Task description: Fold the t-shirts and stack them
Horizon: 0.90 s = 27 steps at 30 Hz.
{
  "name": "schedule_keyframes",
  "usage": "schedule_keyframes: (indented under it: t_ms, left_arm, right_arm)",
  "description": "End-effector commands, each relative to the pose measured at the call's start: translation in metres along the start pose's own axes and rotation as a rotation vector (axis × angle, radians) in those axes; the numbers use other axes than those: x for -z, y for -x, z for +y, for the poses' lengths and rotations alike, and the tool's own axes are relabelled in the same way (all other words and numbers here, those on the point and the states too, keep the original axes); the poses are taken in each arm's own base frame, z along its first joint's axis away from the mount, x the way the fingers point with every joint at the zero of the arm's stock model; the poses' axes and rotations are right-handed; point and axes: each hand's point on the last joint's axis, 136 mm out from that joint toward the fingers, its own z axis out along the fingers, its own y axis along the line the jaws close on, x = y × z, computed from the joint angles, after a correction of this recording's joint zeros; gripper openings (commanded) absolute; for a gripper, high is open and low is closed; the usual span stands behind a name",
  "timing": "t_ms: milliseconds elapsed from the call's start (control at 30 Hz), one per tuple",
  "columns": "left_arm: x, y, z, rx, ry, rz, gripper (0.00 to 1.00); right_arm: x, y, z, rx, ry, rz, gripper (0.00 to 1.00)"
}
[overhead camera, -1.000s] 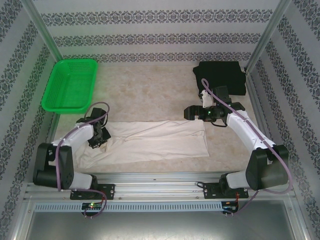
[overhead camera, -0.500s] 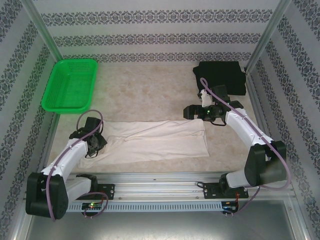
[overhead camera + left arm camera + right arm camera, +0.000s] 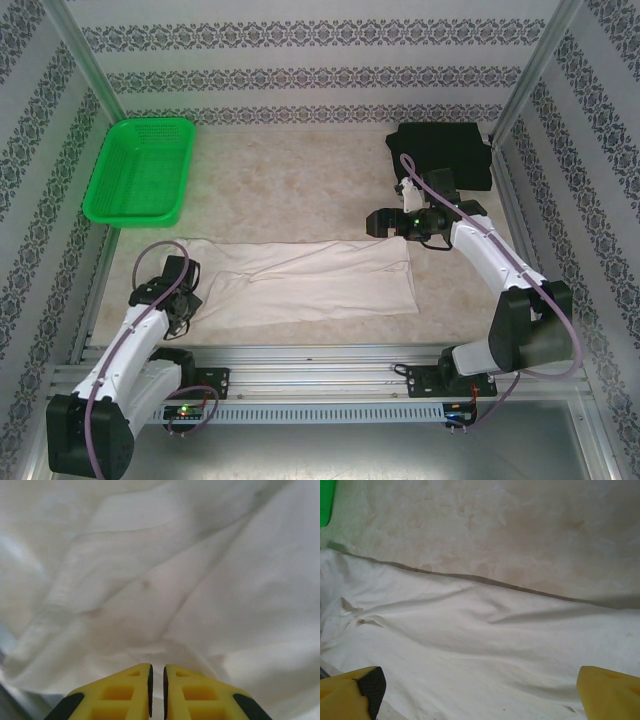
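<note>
The white t-shirt [image 3: 310,280] lay as a long band on the near part of the table [image 3: 290,190], and the black t-shirt [image 3: 445,150] sat folded at far right. Your left end effector [image 3: 157,669] was closed to a slit at the band's left end. Your right end effector [image 3: 380,223] hung wide open above its right end. Next, I think, you needed the crosswise fold.

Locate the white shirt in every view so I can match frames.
Top external: white shirt lies flat, near centre of the table.
Left wrist: white shirt close up, across nearly the whole picture.
Right wrist: white shirt across the lower half, tabletop beyond.
Shared landmark: green basket, far left from above, top-left corner in right wrist.
</note>
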Motion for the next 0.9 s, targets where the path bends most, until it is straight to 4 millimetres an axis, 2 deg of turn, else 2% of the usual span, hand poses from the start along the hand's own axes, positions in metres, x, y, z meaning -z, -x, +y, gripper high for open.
schedule_keyframes:
  t_ms: [0,133,200,267,333,433,533,600,667,733,867]
  left_arm:
    - [0.007,0.0,0.043,0.096,0.161,-0.043,0.18]
    - [0.021,0.012,0.048,0.162,0.164,-0.106,0.46]
    - [0.028,0.019,0.048,0.166,0.168,-0.126,0.54]
    - [0.038,0.03,0.036,0.145,0.137,-0.143,0.56]
    - [0.044,0.042,0.007,0.076,0.043,-0.15,0.56]
    - [0.043,0.047,-0.033,-0.021,-0.045,-0.103,0.55]
    - [0.03,0.032,-0.084,-0.107,-0.198,0.025,0.45]
    - [0.018,0.017,-0.1,-0.137,-0.218,0.107,0.36]
    - [0.008,0.003,-0.106,-0.163,-0.213,0.159,0.29]
    - [0.0,-0.007,-0.103,-0.163,-0.197,0.192,0.27]
    - [-0.004,-0.011,-0.065,-0.166,-0.064,0.182,0.23]
  right_arm:
    - [0.004,0.01,0.005,0.027,0.023,-0.019,0.98]
    - [0.005,0.01,0.005,0.029,0.021,-0.019,0.98]
    - [0.005,0.011,0.005,0.027,0.021,-0.022,0.98]
    - [0.006,0.01,0.005,0.025,0.021,-0.022,0.98]
    - [0.006,0.01,0.005,0.025,0.021,-0.022,0.98]
    - [0.007,0.009,0.005,0.028,0.018,-0.023,0.98]
    - [0.007,0.008,0.004,0.025,0.016,-0.024,0.98]
    - [0.008,0.008,0.003,0.026,0.015,-0.025,0.98]
    - [0.009,0.007,0.003,0.022,0.014,-0.027,0.98]
    - [0.009,0.007,0.003,0.024,0.015,-0.028,0.98]
    - [0.011,0.008,0.002,0.022,0.013,-0.032,0.98]
